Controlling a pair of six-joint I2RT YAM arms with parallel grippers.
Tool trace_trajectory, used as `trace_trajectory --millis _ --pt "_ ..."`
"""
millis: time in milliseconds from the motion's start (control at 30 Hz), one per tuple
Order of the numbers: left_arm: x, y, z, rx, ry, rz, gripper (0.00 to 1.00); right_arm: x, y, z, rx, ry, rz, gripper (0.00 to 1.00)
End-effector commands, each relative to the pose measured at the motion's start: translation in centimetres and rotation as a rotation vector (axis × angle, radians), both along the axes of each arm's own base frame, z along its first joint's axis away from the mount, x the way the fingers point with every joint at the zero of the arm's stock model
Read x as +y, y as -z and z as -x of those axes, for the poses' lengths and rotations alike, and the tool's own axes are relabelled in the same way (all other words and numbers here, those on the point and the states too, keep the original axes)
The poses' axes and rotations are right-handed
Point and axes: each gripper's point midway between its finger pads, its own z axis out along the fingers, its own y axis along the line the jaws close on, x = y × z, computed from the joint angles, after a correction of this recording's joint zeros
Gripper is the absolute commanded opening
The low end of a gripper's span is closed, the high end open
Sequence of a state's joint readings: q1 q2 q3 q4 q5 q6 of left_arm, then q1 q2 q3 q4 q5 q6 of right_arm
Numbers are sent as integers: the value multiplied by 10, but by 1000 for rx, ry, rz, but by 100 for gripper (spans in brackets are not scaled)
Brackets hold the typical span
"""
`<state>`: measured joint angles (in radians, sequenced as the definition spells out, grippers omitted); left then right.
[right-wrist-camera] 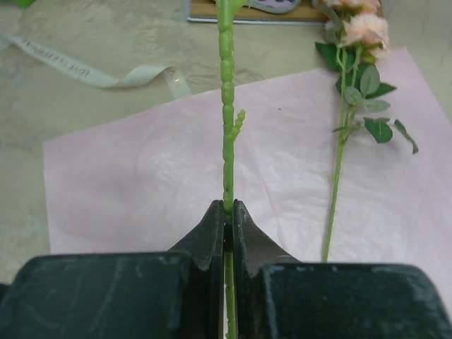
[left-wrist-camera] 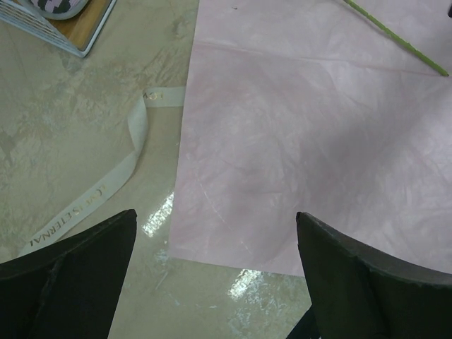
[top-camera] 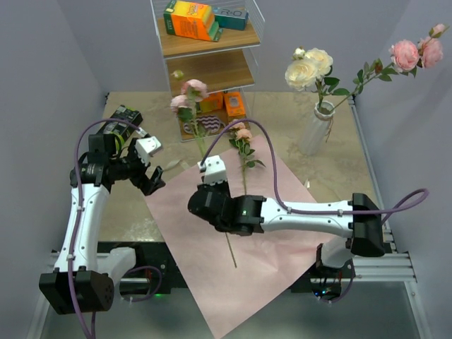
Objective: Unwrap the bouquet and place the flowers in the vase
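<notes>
Flower stem point(right-wrist-camera: 227, 106) pinched in right jaws; ribbon point(left-wrist-camera: 123, 166) (printed "ETERNAL") nearby.

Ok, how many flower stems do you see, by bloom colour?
Pink: 2, vase pink stem and gripped pink stem
Peach: 1, peach stem
Cream-white: 1, cream stem
Total: 4

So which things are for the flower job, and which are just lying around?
For the job: white vase, roses in it, rose stem pinched in the right hand, rose lying on the pink paper, cream ribbon.
Just lying about: wire shelf, orange box and teal box on it.
</notes>
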<state>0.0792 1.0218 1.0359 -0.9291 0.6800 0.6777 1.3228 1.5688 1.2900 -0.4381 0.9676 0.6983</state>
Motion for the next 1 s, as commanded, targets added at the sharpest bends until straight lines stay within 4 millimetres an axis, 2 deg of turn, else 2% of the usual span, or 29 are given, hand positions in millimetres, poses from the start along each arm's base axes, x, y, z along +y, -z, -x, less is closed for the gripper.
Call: trace_trajectory --millis 0,67,100,167,200,233,267,300,333,433,467,500,533,600,633,667,700,733,833,900,933,967 --pt "-4 -16 0 -46 18 25 100 -7 -101 12 -262 -32 65 0" --pt "-3 -16 1 -48 16 22 99 -11 -138 17 -328 -13 29 0" --pt "-2 -17 1 -53 14 18 99 -19 -163 20 -366 -23 58 0" --pt "-2 -18 1 -62 15 12 99 -30 -199 20 -417 3 29 0" --pt "-2 -18 1 -63 15 10 99 -46 -227 21 -461 4 62 0" --pt "-1 -18 0 -64 14 7 99 -55 -251 21 -491 30 -12 0" --pt "-1 -17 0 -64 14 7 99 -65 -266 21 -512 43 -14 0" --pt "-1 -17 0 -64 15 8 99 -80 -286 21 -546 50 29 0" --pt "-1 -17 0 -62 16 8 99 -95 -308 22 -570 77 -40 0" --pt "-1 -17 -3 -64 14 11 99 -132 -345 22 -662 112 29 0" --pt "-1 -18 -5 -66 15 14 99 -153 -361 23 -699 179 -85 0" --pt "-3 -20 -6 -66 21 25 99 -196 -381 22 -786 270 -72 0" --pt "-4 -19 -8 -59 26 31 99 -209 -386 20 -806 298 -65 0" --pt "-5 -21 -9 -59 30 38 99 -251 -396 9 -829 397 -84 0" --pt "-6 -20 -10 -53 34 42 99 -262 -400 5 -844 425 -175 0" --pt "-6 -20 -11 -54 33 43 99 -286 -397 -5 -876 511 -132 0" --pt "-6 -19 -12 -54 32 45 99 -294 -404 -5 -952 511 -128 0" --pt "-6 -18 -12 -50 33 45 99 -313 -398 -6 -987 571 -90 0" --pt "-5 -15 -15 -49 31 37 99 -334 -398 -18 -1006 690 -7 0" --pt "-3 -13 -18 -53 29 32 99 -337 -397 -28 -1003 714 28 0" --pt "-3 -12 -19 -54 29 30 99 -348 -399 -32 -1017 759 18 0" --pt "-3 -12 -20 -54 32 31 99 -348 -398 -41 -1020 773 24 0"
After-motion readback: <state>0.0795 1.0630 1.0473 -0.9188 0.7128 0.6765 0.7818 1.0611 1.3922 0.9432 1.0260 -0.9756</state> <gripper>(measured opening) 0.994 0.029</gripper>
